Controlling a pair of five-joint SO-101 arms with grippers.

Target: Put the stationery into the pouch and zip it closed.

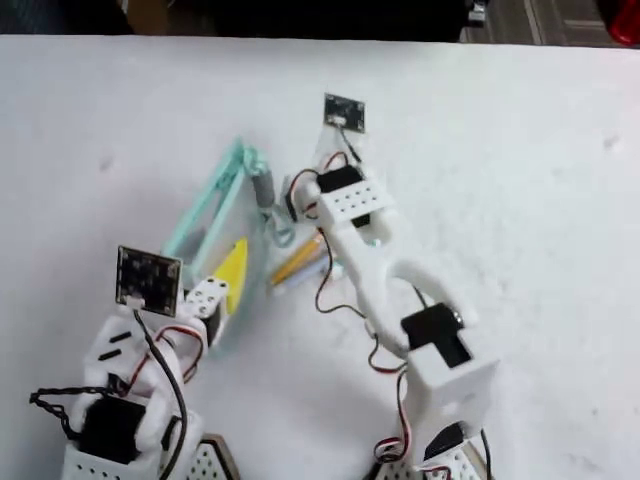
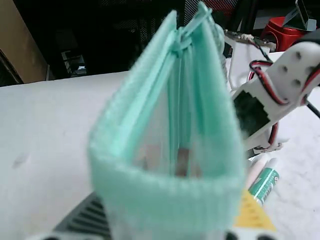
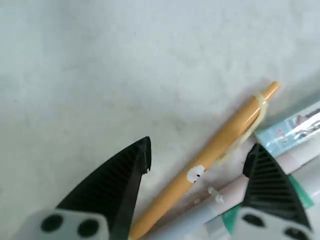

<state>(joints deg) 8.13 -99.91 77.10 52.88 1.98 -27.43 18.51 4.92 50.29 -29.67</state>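
Observation:
The mint-green mesh pouch (image 1: 213, 213) stands on edge on the table, its open mouth (image 2: 170, 150) facing the left wrist camera. My left gripper (image 1: 228, 283), with a yellow finger (image 2: 251, 213), is shut on the pouch's near end. An orange pen (image 3: 220, 142) lies on the table between the black fingers (image 3: 125, 175) of my open right gripper (image 3: 200, 150), which hovers just above it. White and green pens (image 3: 287, 165) lie against the orange one. In the high view the pens (image 1: 298, 264) sit right of the pouch, under the right arm's wrist (image 1: 350, 200).
A grey stick-shaped thing (image 1: 265, 187) lies by the pouch's far end. The right arm (image 2: 277, 85) stands close beside the pouch. The white table (image 1: 520, 170) spreads bare to the right and far left. Its far edge meets a dark floor.

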